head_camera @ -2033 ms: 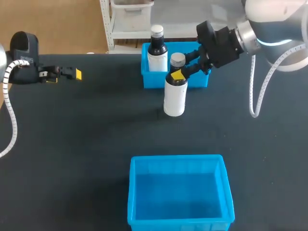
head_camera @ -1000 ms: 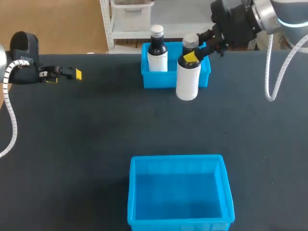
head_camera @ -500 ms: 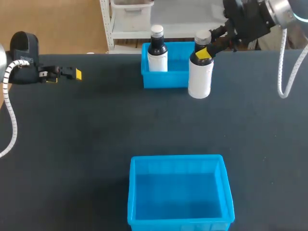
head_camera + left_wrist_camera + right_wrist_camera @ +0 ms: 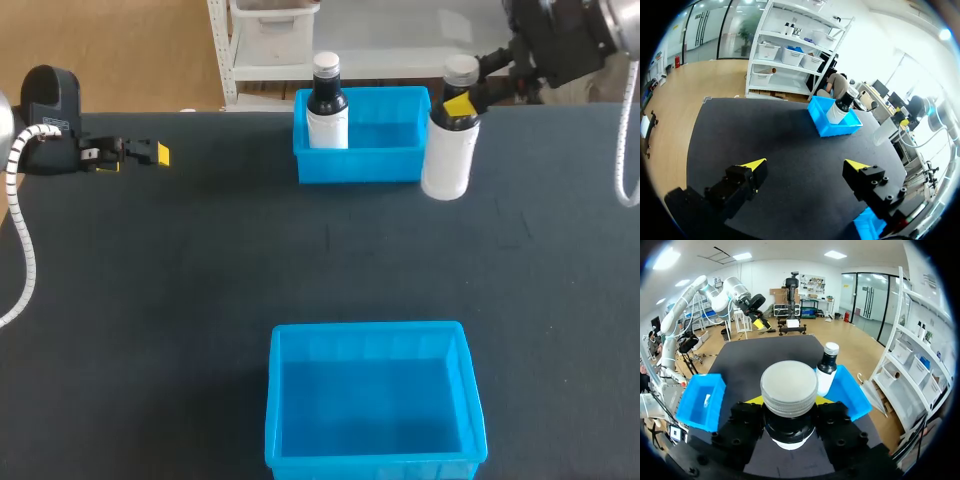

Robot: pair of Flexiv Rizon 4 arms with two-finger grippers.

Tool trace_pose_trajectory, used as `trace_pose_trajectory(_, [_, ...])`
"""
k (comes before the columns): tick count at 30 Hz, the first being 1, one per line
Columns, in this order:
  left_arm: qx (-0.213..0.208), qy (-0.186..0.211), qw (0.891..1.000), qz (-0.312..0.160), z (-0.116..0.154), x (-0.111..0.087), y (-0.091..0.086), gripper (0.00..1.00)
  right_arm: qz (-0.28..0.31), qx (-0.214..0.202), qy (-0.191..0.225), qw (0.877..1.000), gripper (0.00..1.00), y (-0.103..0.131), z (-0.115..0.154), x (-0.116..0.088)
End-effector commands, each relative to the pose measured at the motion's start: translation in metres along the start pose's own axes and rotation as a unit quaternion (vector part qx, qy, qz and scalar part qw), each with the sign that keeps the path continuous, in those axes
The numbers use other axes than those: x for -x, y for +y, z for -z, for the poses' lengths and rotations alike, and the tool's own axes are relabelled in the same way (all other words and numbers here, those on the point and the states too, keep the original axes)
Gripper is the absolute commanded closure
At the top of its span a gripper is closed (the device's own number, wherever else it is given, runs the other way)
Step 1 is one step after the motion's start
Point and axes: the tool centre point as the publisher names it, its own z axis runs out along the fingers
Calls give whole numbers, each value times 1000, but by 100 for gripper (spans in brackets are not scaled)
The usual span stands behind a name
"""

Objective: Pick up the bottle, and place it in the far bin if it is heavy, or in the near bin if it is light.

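Black worktop (image 4: 200, 280). Front edge: near bin (image 4: 368, 327). Back: far bin (image 4: 385, 165) w/ dark bottle (image 4: 327, 120) in its left end. White bottle (image 4: 446, 160) upright, just outside far bin's right end. R hand (image 4: 462, 100) clamped on its neck. L hand (image 4: 150, 153) well apart at left, fingers wide, holding nothing.

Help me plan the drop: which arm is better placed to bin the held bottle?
Probably right: the right gripper is shut on the white bottle beside the far bin; the left gripper sits open at the table's left.
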Motion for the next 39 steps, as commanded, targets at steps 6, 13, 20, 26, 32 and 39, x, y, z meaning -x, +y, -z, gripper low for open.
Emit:
trace_pose_trajectory(6, [0, 0, 1000, 0, 0, 0, 0, 0, 1, -11, -6, 1000, 100, 10, 19, -7])
trace_pose_trajectory(13, [0, 0, 1000, 0, 0, 0, 0, 0, -2, -10, -5, 1000, 100, 14, 26, -13])
trace_pose_trajectory(20, [0, 0, 1000, 0, 0, 0, 0, 0, -2, -10, -3, 1000, 100, 18, 34, -17])
trace_pose_trajectory(26, [0, 0, 1000, 0, 0, 0, 0, 0, -3, -8, -5, 1000, 100, 23, 38, -21])
trace_pose_trajectory(32, [0, 0, 1000, 0, 0, 0, 0, 0, -5, -4, -5, 1000, 100, 25, 38, -22])
trace_pose_trajectory(39, [0, 0, 1000, 0, 0, 0, 0, 0, -5, -1, -6, 1000, 100, 25, 36, -22])
